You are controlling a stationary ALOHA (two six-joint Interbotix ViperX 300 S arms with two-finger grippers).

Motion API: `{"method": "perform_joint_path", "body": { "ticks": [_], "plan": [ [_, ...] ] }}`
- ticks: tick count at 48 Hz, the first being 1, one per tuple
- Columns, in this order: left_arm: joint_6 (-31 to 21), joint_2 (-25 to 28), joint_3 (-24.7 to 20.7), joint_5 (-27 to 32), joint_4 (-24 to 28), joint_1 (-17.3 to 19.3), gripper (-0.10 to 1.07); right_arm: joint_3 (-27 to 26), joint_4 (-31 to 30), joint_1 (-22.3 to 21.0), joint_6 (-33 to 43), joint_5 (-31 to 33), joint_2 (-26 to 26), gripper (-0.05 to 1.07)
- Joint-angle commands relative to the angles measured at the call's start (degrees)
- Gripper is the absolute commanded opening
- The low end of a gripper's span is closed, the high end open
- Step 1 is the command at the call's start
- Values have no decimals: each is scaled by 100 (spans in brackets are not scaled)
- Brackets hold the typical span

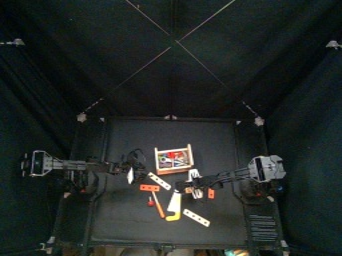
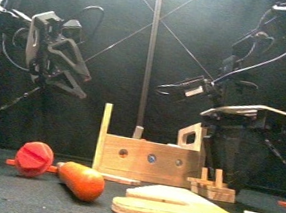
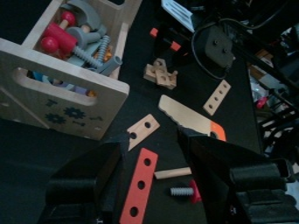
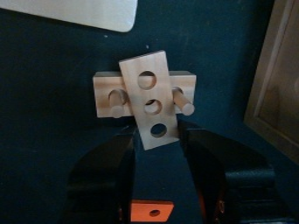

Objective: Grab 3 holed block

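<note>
While the right arm works, the left one only waits, so the lines run from left to right across the table.

Left gripper (image 3: 173,175): hangs above the left part of the table (image 1: 114,135), jaws apart, nothing between them.
Red strip (image 3: 138,182): flat, painted, with a row of holes; it lies under the left gripper.
Screwdriver (image 2: 71,177): glossy orange handle, rounded, lying at the front left.
Toolbox (image 2: 146,155): pale raw wood, an open box with holes in its front wall and bolts inside, near the middle.
Saw (image 2: 175,204): flat pale wooden blade lying in front of the toolbox.
Three-hole block (image 4: 152,103): smooth light wooden strip with three round holes, lying tilted across a small block with pegs, just right of the toolbox.
Right gripper (image 4: 162,153): low over that block, jaws apart on either side of its near end, not yet pinching it.
Step in hand: the grasp itself, by my reading.
Next move calls for: closing squarely on the strip's edges, then lifting without dragging the peg piece along.
</note>
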Motion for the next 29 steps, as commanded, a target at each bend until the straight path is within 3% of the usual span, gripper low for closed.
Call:
{"method": "perform_joint_path", "body": {
  "ticks": [1, 29],
  "plan": [
    [9, -26, -70, -18, -9, 18, 85, -149, 9, -9, -9, 53, -132, 70],
    [0, -18, -53, -18, 0, 9, 85, -413, 97, 114, 105, 439, -220, 67]
  ]
}}
